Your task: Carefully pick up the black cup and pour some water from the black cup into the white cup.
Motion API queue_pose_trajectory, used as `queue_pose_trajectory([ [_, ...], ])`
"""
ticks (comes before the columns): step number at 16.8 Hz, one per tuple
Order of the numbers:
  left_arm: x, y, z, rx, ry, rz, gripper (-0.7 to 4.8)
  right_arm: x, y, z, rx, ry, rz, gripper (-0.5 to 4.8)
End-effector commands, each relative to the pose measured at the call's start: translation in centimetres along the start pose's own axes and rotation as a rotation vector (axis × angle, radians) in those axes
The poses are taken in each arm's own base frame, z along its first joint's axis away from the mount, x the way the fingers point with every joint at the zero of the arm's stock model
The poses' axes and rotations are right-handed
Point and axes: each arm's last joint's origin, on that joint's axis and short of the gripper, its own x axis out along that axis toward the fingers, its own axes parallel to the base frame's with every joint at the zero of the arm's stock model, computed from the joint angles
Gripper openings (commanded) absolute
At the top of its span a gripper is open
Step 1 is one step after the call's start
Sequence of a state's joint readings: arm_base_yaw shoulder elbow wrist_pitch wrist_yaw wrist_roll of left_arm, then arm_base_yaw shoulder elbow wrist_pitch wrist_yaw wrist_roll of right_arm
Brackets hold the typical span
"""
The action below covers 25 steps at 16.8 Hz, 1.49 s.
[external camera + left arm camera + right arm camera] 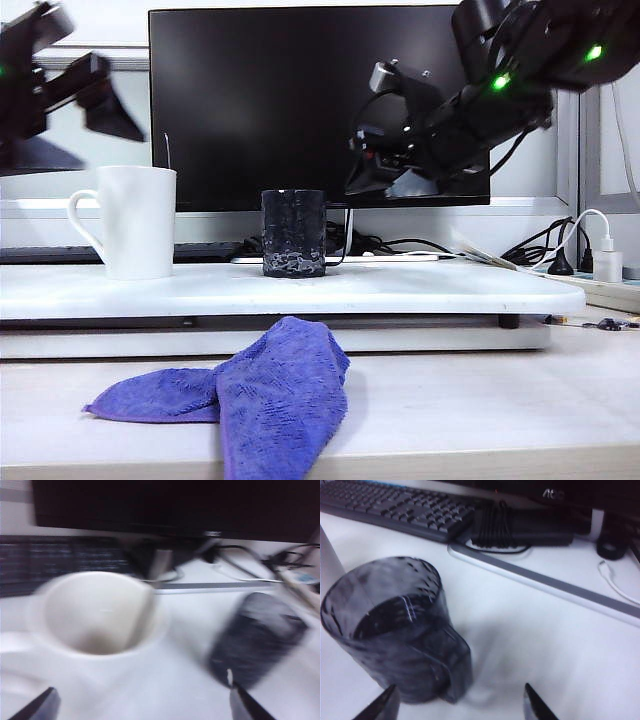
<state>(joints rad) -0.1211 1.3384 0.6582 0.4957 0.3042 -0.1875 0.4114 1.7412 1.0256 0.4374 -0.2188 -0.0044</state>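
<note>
On white tray (420, 290) | black cup (294, 233) ungrasped, white cup (137, 222) beside | left gripper (142, 705), right gripper (457, 705) aloft, both jaws agape | pick-up, pour pending.

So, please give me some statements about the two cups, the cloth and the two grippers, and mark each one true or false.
1. The black cup stands upright on the white board. True.
2. The white cup lies on its side. False: it stands upright, left of the black cup in the exterior view, handle pointing left.
3. The right gripper is shut on the black cup. False: its jaws are open and it holds nothing; the cup sits just ahead of them.
4. The left gripper is open and empty, above the white cup. True.
5. The purple cloth covers the black cup. False: it lies on the table in front of the board.
</note>
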Motion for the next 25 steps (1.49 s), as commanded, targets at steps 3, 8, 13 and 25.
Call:
queue_pose_trajectory([
  [3,0.0,-0.1,-0.2,-0.021,0.033,-0.007,4.79,1.6,0.0,-1.2,0.020,-0.048,0.000,3.15],
  [8,0.0,-0.1,-0.2,-0.020,0.034,-0.009,4.79,3.0,0.0,-2.5,0.017,-0.058,-0.001,3.15],
  [13,0.0,-0.1,-0.2,-0.017,0.034,-0.008,4.79,3.4,0.1,-2.1,0.013,-0.162,-0.020,1.98],
  [25,0.0,0.0,-0.4,-0.018,0.049,-0.006,4.79,6.3,-0.6,-2.9,0.080,-0.174,-0.058,1.98],
])
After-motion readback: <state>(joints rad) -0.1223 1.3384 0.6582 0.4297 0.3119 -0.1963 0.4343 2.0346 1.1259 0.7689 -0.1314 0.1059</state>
